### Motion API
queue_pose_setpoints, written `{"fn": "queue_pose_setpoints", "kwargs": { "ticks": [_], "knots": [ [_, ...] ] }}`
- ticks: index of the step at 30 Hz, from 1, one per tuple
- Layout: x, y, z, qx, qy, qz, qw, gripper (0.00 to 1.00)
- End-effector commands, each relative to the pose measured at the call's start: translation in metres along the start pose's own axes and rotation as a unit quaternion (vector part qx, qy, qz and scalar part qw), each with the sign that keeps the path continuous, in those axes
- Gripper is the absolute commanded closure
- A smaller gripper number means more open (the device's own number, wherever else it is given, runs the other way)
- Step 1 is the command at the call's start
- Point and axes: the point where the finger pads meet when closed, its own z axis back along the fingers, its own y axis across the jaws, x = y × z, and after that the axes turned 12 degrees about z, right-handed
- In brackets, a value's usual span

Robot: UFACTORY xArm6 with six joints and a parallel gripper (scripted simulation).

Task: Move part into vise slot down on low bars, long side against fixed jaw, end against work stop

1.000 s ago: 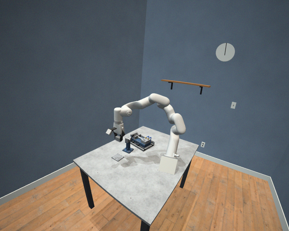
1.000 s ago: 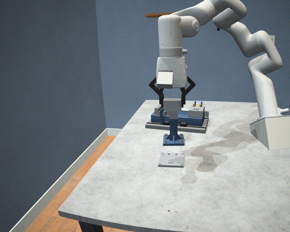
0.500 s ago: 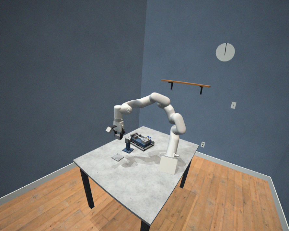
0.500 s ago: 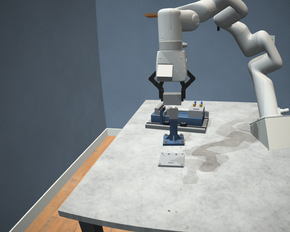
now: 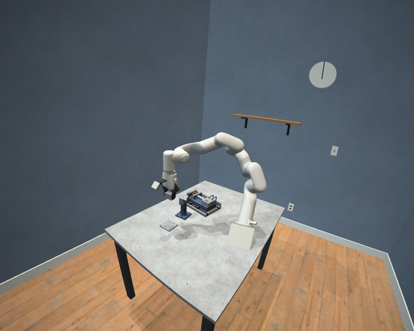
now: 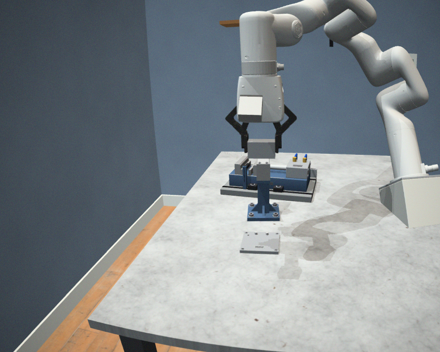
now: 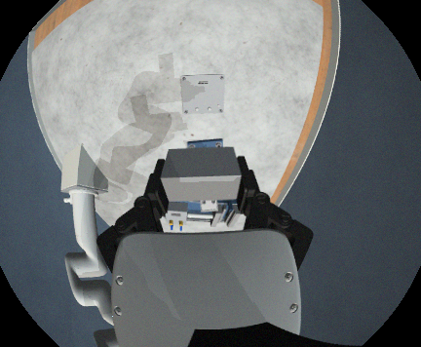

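My gripper (image 6: 261, 145) is shut on the part (image 6: 261, 148), a grey block, and holds it level in the air. The part hangs high above the infeed plate, in front of the V-block (image 6: 263, 189), a grey rest on a blue post. The part also shows between my fingers in the wrist view (image 7: 201, 172) and in the top view (image 5: 170, 194). The slot is not visible on it. The infeed plate (image 6: 260, 242) lies bare on the table in front of the V-block. The vise (image 6: 270, 178), blue with grey jaws, stands open behind the V-block.
The air cylinder (image 6: 298, 167) with yellow fittings sits at the vise's right end. The arm's base (image 6: 415, 200) stands at the table's right. The table's left edge (image 6: 148, 242) runs close to the V-block and the plate.
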Motion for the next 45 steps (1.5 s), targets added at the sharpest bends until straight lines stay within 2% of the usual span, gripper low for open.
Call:
{"fn": "queue_pose_setpoints", "kwargs": {
  "ticks": [1,45],
  "knots": [
    [0.0010,0.0010,0.0019,0.001,0.000,-0.001,1.000,1.00],
    [0.0055,0.0010,0.0023,0.001,0.001,-0.045,0.999,1.00]
  ]
}}
